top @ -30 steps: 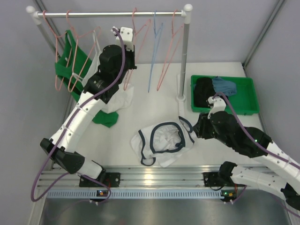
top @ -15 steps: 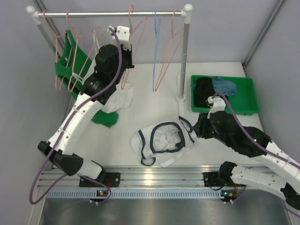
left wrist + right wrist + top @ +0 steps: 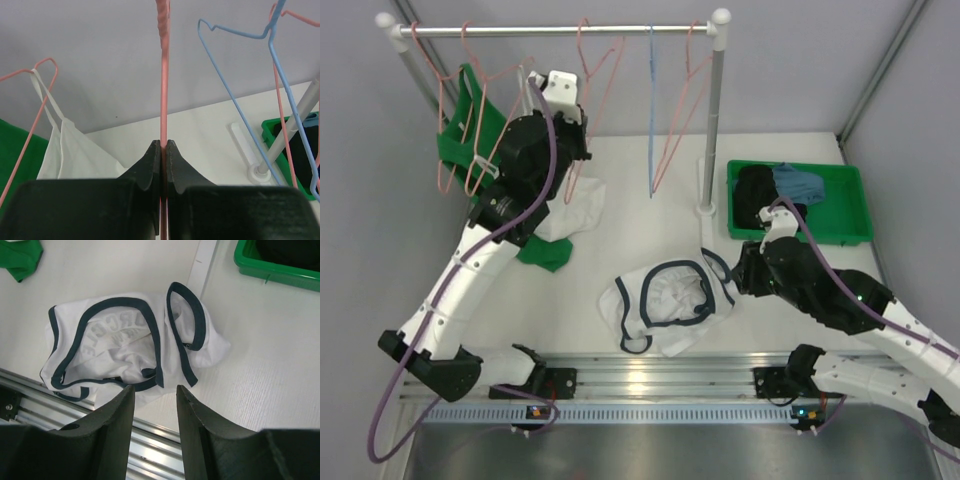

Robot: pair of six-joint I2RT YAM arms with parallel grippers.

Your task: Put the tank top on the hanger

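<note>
Clamped on the pink hanger (image 3: 163, 75), the left gripper (image 3: 163, 146) has slid it leftward, probably to unhook it. The right gripper (image 3: 154, 392), fingers apart, overlooks the tank top (image 3: 125, 347).

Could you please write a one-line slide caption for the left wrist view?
Left pincer shut on a thin pink wire hanger, a light blue wire hanger alongside.

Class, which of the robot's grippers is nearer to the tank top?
Right. The right gripper hovers open at the edge of the tank top; the left gripper is up by the rail, shut on the hanger.
</note>
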